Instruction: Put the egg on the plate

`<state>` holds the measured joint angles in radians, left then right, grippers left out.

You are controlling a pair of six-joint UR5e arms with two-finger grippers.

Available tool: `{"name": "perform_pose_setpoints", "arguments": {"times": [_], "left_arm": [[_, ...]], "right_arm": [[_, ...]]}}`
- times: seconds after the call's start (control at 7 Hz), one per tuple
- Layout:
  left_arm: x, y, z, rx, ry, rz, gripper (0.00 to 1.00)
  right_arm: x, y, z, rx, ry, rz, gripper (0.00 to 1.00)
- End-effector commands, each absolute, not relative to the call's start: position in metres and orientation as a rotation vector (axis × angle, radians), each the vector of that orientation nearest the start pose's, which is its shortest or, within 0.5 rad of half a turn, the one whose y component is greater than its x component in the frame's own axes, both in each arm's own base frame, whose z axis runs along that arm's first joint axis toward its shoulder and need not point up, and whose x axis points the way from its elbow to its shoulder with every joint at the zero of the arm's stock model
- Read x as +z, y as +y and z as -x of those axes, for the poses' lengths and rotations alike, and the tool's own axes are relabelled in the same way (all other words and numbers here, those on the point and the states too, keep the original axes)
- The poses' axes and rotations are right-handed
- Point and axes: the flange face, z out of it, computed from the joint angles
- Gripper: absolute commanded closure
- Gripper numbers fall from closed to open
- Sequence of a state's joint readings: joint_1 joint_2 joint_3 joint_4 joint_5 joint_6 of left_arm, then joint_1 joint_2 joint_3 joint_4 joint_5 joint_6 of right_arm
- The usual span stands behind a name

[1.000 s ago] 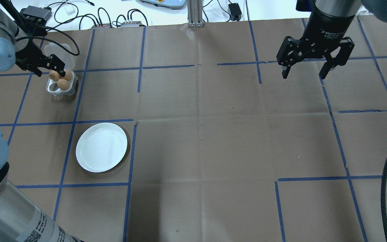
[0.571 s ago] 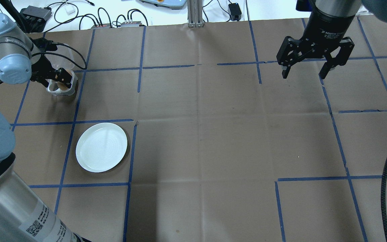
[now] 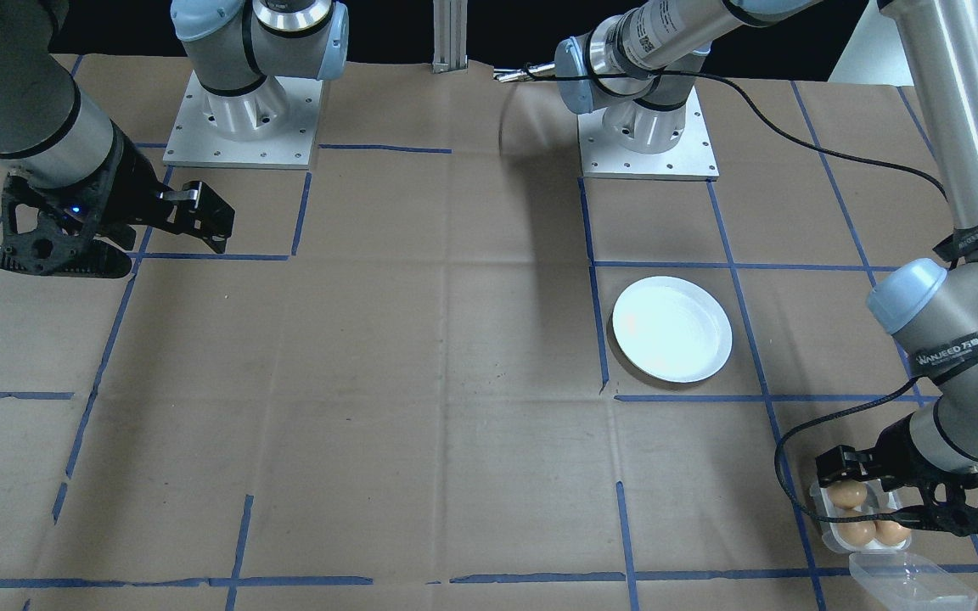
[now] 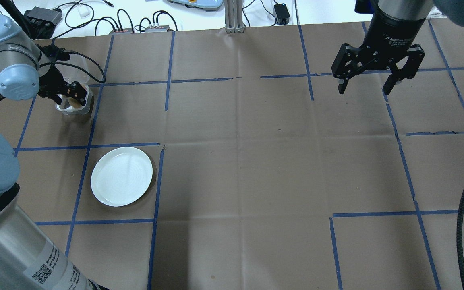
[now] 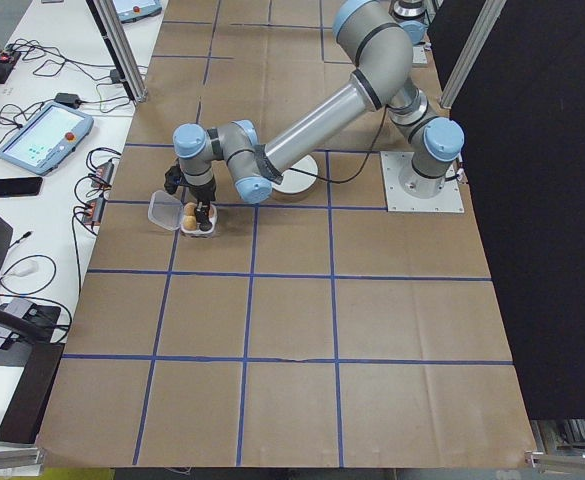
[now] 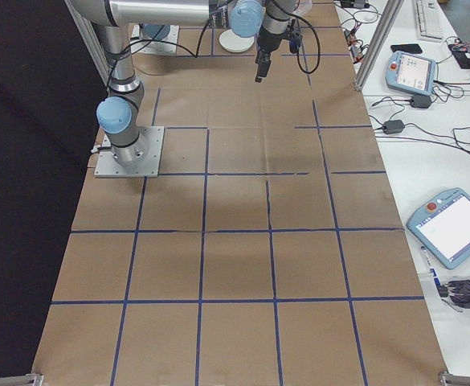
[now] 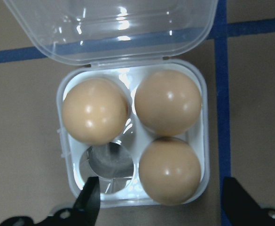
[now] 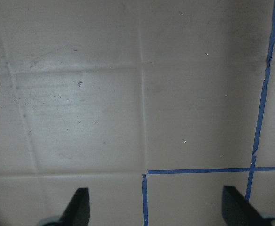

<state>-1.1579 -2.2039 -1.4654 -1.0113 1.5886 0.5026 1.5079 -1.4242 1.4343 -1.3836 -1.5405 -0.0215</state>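
Brown paper crossed by blue tape lines [image 4: 167, 56] covers the table [image 4: 256, 169] under me. My left gripper [image 7: 158, 207] hangs straight above the clear plastic egg box [image 7: 71, 188], its fingers spread wide, touching nothing; in the wrist view one fingertip [image 7: 91, 197] shows by the box's near-left edge and the other sits outside its right wall. Three brown eggs fill three of the four cups: two at the hinge side [image 7: 95, 111] [image 7: 168, 101] and one egg [image 7: 170, 170] in the near-right cup, directly between my spread fingers. The near-left cup is bare. The lid [image 7: 113, 28] lies folded back flat on the table's far side. The box stands just beside a tape line, near the table's left corner. The plate [image 4: 121, 176] lies well apart from the box, nearer my base, bare, framed by tape on all four sides, with open paper between them. My right gripper [image 4: 368, 86] hangs wide open above bare table far on the other side.
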Motion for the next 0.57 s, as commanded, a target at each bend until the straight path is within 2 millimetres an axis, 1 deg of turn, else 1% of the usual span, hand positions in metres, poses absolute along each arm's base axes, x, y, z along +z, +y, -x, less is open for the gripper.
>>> {"name": "perform_pose_setpoints", "arguments": {"times": [0.0,0.29,0.43], "left_arm": [[0.2123,-0.6881,-0.1564,-0.036,3.109,-0.128,0.41],[0.2116,-0.6882,-0.154,-0.035,3.111,-0.124,0.56],[0.2116,-0.6887,-0.1517,-0.036,3.112,-0.126,0.7]], "right_arm": [[0.4615,-0.5402,-0.1025,0.304,3.089,-0.068,0.0],[0.4623,-0.5398,-0.1025,0.302,3.089,-0.068,0.0],[0.4623,-0.5398,-0.1026,0.302,3.087,-0.069,0.0]]}}
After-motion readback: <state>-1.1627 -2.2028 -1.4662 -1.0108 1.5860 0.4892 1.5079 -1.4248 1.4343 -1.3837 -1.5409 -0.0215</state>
